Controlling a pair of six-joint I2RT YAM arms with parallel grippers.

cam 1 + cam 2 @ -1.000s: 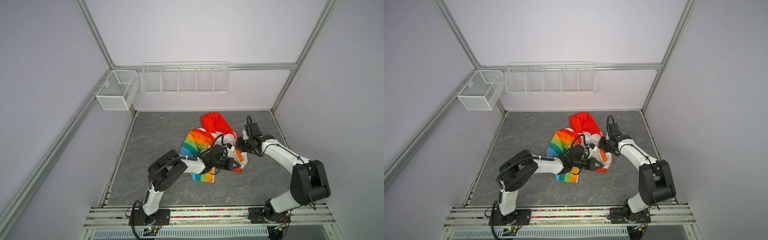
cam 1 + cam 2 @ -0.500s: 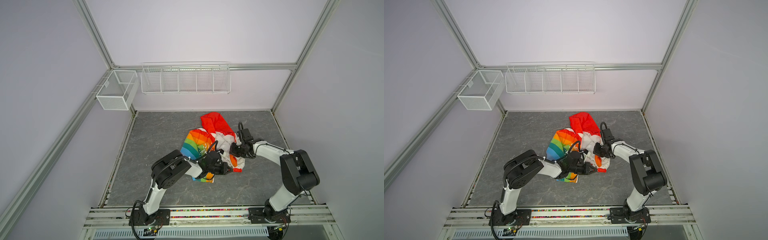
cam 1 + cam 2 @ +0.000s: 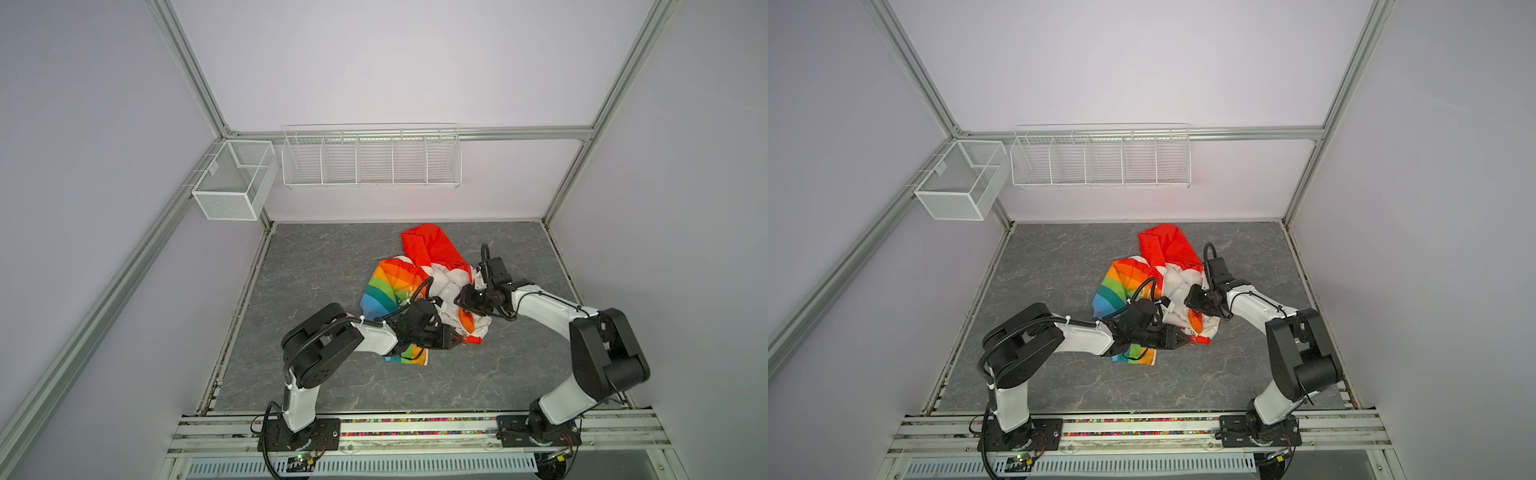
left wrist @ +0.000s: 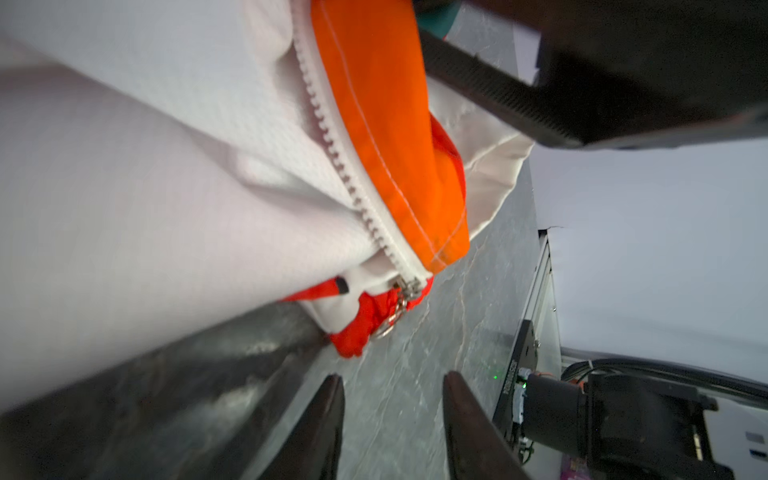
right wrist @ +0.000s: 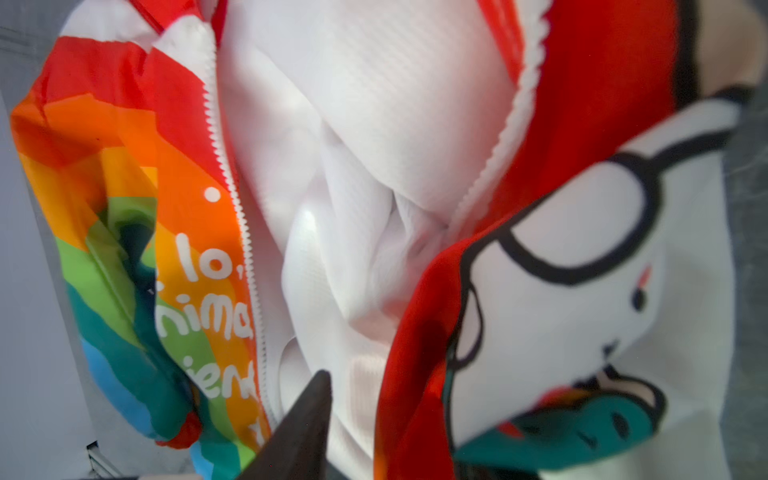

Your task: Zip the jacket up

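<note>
The left arm [image 3: 374,338] and right arm [image 3: 540,305] have glossy white link shells between bulky black joint housings. Black corrugated cables [image 3: 332,326] run along them, cinched with white ties. Each arm stands on a black base plate [image 3: 328,430]. The left tool [image 4: 392,376] has dark, tapered fingers.

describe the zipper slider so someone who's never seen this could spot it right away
The jacket lies crumpled at the middle of the table. In the left wrist view, follow its white zipper teeth along the orange edge to the corner nearest the left gripper. The slider sits there: a small metal piece with a ring pull, the only metal on the cloth.
</note>
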